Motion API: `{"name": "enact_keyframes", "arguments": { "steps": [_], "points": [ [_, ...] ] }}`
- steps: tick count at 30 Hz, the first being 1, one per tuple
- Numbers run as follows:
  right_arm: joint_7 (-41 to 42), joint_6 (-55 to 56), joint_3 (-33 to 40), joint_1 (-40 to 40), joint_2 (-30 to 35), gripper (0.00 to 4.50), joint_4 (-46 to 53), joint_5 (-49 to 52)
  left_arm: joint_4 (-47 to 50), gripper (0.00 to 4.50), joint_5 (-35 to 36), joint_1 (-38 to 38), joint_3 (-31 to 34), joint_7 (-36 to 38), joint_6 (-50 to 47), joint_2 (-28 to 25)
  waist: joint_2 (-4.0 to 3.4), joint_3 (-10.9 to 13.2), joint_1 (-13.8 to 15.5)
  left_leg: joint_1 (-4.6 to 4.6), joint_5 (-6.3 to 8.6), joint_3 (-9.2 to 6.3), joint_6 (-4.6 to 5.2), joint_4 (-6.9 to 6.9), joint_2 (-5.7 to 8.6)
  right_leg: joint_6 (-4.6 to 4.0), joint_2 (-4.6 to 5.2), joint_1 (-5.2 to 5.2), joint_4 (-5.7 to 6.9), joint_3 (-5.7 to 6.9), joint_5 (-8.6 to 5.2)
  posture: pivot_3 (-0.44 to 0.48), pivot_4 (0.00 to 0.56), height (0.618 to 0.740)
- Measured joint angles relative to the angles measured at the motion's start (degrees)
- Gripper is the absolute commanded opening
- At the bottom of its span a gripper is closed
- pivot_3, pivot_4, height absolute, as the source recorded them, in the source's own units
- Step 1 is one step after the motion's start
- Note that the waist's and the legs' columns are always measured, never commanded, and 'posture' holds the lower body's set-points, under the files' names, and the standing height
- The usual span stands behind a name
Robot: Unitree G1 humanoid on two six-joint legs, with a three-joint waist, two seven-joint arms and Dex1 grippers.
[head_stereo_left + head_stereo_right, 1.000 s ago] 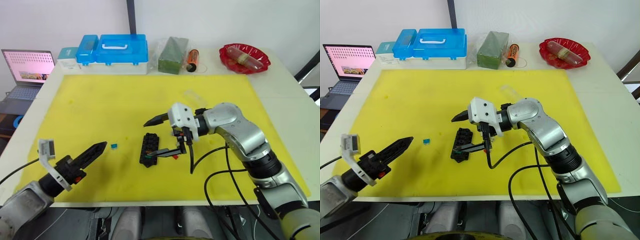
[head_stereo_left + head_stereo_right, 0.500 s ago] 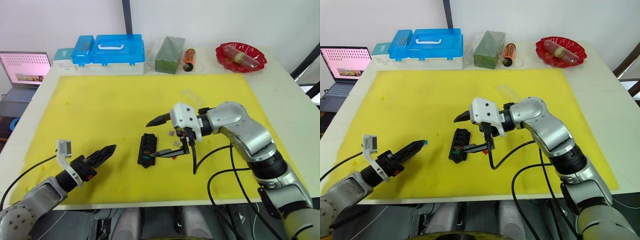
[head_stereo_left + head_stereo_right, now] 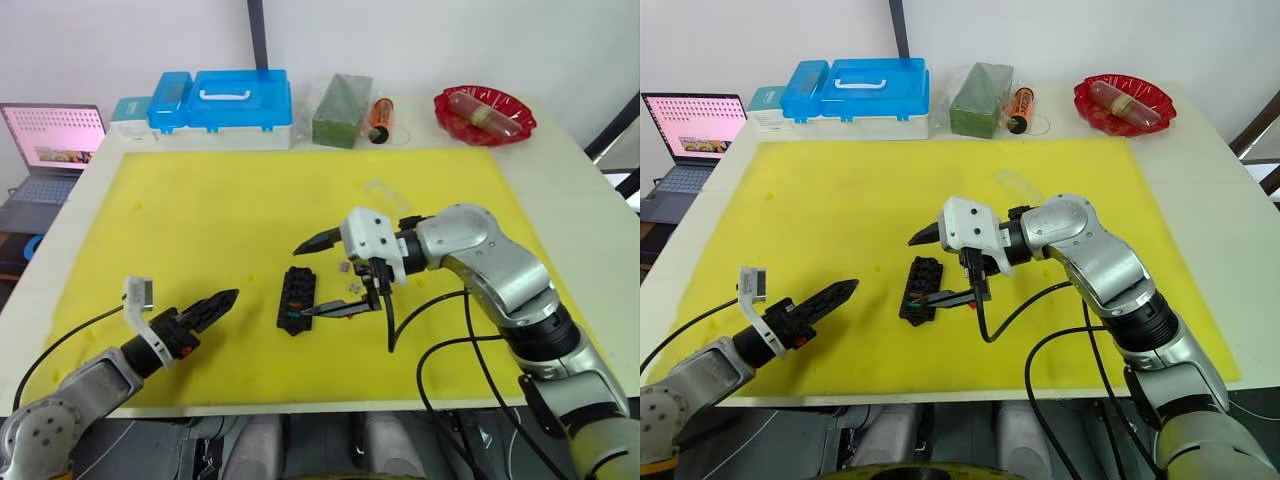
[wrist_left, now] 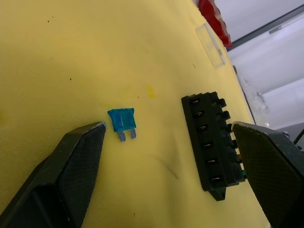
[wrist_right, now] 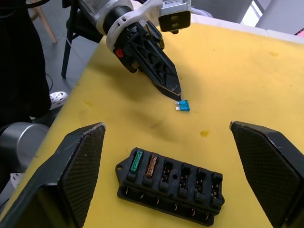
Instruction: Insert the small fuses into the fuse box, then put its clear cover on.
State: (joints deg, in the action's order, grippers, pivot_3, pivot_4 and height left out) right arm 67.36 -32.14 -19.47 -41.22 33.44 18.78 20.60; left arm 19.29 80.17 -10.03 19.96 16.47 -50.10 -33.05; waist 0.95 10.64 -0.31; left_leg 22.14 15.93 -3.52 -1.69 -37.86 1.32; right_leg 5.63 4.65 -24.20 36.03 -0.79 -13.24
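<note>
Left arm low, jaws spread: left gripper [image 4: 166,156] just short of blue fuse [image 4: 122,119].

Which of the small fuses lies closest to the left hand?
The blue fuse, lying flat on the yellow mat just ahead of the open left hand. The green fuse and orange fuse already sit in the fuse box.

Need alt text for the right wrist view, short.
A black fuse box lies on the yellow mat between the right gripper's open fingers, with a green fuse and an orange fuse seated in its end slots. Beyond it, the left gripper points its tips at a loose blue fuse.
</note>
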Motion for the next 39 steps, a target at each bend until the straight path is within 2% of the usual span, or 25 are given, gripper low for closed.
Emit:
{"name": "enact_keyframes", "arguments": {
  "steps": [11, 12, 14, 21, 25, 33, 39],
  "points": [
    [-0.71, -1.26, 0.1, 0.0, 0.3, 4.5, 0.02, 0.41, -2.39, 4.47, -1.99, 3.3, -0.99, 1.99, -2.47, 0.29, -0.07, -0.04, 0.92, -0.02, 0.0, -0.01, 0.0, -0.02, 0.01, 0.0, 0.03, 0.01, -0.02, -0.03, 0.0, 0.0, 0.15, 0.74],
    [-0.74, -1.32, 0.1, 0.0, 0.37, 4.5, 0.02, 0.44, -2.4, 4.3, -1.99, 3.33, -0.95, 1.89, -2.64, 0.57, -0.08, -0.05, 0.93, -0.02, 0.0, -0.01, 0.0, -0.02, 0.01, 0.0, 0.03, 0.02, -0.02, -0.03, 0.0, 0.0, 0.15, 0.74],
    [-0.75, -1.33, 0.11, 0.0, 0.5, 4.5, 0.02, 0.46, -2.61, 3.9, -2.32, 3.32, -0.88, 1.42, -2.72, 0.75, -0.08, -0.05, 0.93, -0.02, 0.0, -0.01, 0.0, -0.02, 0.01, 0.0, 0.03, 0.02, -0.02, -0.03, 0.0, 0.0, 0.15, 0.74],
    [-0.83, -1.25, 0.11, 0.0, 0.66, 4.5, -0.01, 0.45, -5.96, 1.28, -4.75, 3.51, -0.01, -0.15, -2.82, 1.74, -0.1, -0.06, 0.69, -0.04, 0.0, 0.0, 0.0, -0.01, 0.0, 0.0, 0.02, 0.0, -0.02, -0.03, 0.0, 0.0, 0.15, 0.74],
    [-0.84, -1.14, 0.11, 0.0, 0.67, 4.5, -0.05, 0.42, -6.3, 0.02, -5.62, 2.87, 0.35, -0.05, -2.89, 2.01, -0.2, -0.12, 0.42, -0.08, 0.0, 0.01, 0.0, 0.05, -0.02, 0.0, 0.03, 0.0, -0.02, -0.03, 0.0, 0.0, 0.15, 0.74],
    [-0.69, -1.2, 0.32, 0.23, 1.34, 4.5, -0.24, 0.66, -6.08, 0.02, -5.35, 2.44, 1.68, 0.29, -3.58, 2.83, -0.38, -0.24, -0.38, -0.14, 0.0, 0.01, 0.0, 0.18, -0.03, 0.0, 0.02, -0.01, -0.02, -0.03, -0.01, 0.0, 0.15, 0.74],
    [-1.13, -2.29, 1.67, 0.72, 1.47, 4.5, -0.69, 1.62, -5.99, 0.02, -4.29, 4.61, 1.58, 2.88, -6.11, 0.82, -0.32, -0.21, -0.24, -0.08, 0.0, -0.01, 0.0, 0.16, -0.02, 0.01, 0.03, -0.02, -0.03, -0.03, 0.0, 0.0, 0.15, 0.74]
  ]
}}
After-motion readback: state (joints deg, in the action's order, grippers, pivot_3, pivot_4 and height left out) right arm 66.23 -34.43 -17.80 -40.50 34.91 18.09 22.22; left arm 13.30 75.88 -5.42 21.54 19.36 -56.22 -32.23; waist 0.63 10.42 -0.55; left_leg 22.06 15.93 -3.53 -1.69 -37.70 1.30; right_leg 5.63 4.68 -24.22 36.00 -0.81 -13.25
